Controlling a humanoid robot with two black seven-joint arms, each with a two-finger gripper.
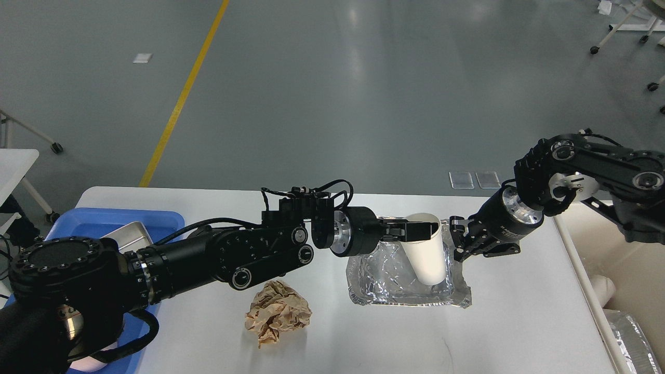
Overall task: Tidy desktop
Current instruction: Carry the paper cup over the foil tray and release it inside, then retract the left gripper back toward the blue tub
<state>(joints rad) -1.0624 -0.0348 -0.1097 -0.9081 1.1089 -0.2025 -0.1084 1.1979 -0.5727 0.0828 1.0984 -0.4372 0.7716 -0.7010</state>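
The white desktop [519, 311] fills the lower half of the head view. My left gripper [422, 230] is opening at the rim of a white paper cup [428, 254], which stands nearly upright in a crumpled foil tray [374, 283] at mid-table. My right gripper [460, 239] is just right of the cup at the foil tray's right edge, empty; its fingers look slightly apart. A crumpled brown paper ball [278, 311] lies on the desktop left of the foil tray.
A blue plastic tray [91, 221] sits at the left edge with a metal tin [127, 234] in it. A beige bin [631, 291] stands beside the table's right edge, holding foil and white items.
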